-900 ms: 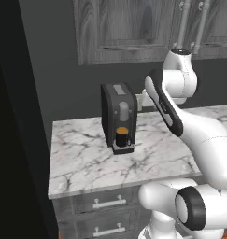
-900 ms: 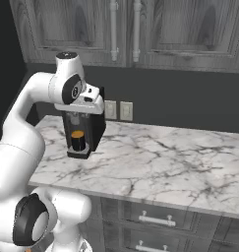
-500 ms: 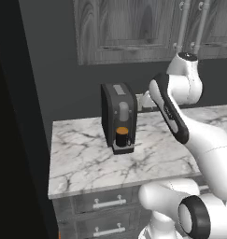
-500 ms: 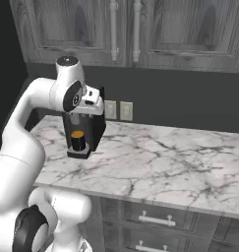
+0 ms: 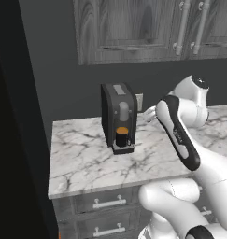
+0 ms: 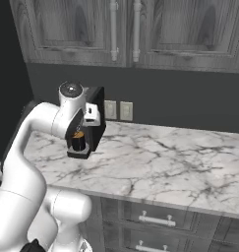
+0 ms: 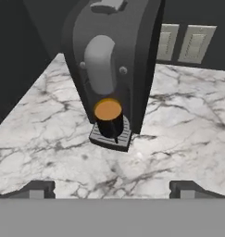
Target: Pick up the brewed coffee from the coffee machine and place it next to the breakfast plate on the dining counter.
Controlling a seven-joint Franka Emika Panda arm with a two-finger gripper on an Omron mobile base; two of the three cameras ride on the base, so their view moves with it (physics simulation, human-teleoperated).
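I am lining up my gripper [image 7: 109, 189], fingers spread wide, on the mug [image 7: 109, 119] under the machine [image 7: 115, 55]; next I need to advance and straddle it.

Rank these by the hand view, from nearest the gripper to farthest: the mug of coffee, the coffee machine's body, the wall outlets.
From the gripper, whose open finger tips rise at the bottom:
1. The brewed coffee, dead ahead on the drip tray.
2. The coffee machine, its body rising right behind and over the mug.
3. The wall outlets, on the dark wall beyond, to the upper right.
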